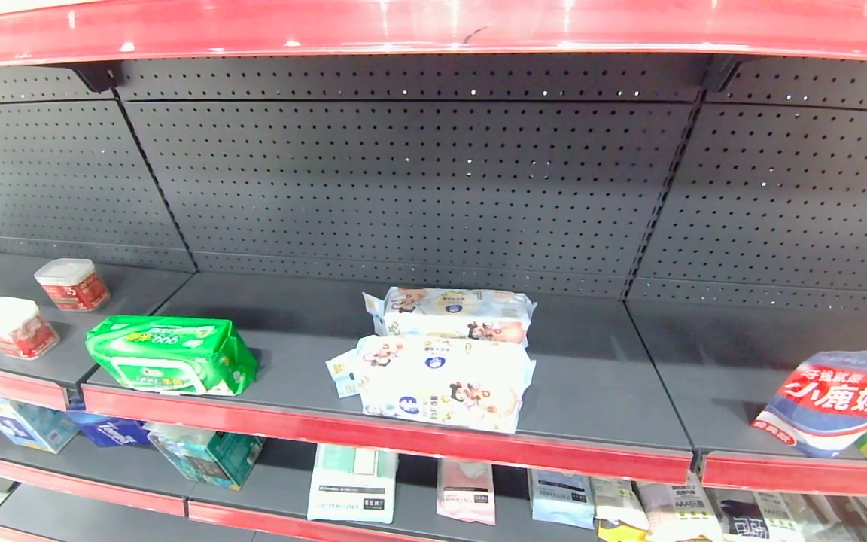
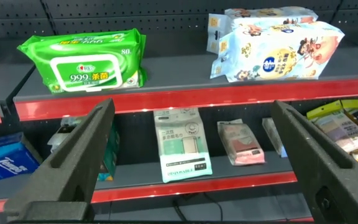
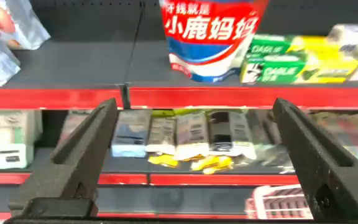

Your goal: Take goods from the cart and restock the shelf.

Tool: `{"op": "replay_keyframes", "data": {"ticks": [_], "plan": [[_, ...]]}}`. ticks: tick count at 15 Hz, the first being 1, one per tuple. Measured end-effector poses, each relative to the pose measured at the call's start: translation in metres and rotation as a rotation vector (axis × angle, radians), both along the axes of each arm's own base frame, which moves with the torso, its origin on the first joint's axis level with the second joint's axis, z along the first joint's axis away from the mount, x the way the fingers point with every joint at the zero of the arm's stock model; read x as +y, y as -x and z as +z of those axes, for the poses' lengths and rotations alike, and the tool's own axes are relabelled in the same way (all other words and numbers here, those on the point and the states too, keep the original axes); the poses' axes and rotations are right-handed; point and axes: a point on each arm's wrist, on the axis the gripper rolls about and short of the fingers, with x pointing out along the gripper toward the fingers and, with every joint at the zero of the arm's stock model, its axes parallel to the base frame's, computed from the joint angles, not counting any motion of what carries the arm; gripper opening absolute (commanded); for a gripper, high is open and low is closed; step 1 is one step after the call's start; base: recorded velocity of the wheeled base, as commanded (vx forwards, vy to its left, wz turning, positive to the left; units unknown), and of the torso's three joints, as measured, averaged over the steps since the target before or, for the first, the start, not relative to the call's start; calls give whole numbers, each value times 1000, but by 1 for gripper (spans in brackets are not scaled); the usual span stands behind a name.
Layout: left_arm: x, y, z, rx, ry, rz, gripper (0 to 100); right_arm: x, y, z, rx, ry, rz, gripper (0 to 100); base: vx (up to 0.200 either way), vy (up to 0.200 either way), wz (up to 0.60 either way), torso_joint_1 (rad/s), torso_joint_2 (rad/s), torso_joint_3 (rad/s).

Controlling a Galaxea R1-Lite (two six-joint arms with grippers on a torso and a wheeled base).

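Left gripper (image 2: 192, 106) held spread and empty, right gripper (image 3: 196, 104) likewise spread, green wipes pack (image 1: 171, 355) laid on the shelf (image 1: 599, 376), front white pack (image 1: 445, 382) set just before rear white pack (image 1: 450, 313).

Left gripper (image 2: 192, 107): two long fingers (image 2: 73, 162), dark grey, wedge-shaped, with grainy matte facing, possibly foam or rubber. Right gripper (image 3: 196, 106): matching pair, same dark finish, squared base blocks.
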Motion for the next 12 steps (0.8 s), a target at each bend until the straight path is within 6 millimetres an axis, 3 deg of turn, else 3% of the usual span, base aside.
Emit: {"op": "replay_keyframes", "data": {"ticks": [3,7,12], "plan": [[0,0,0,0,0,1,100,2,-4,-6,-1,78,121,100,0,0,0,0,0,0],[0,0,0,-2,-1,0,100,-1,-5,-3,39,149,-230,100,0,0,0,0,0,0],[0,0,0,-3,-1,-1,100,5,-23,25,62,144,-320,100,0,0,0,0,0,0]]}}
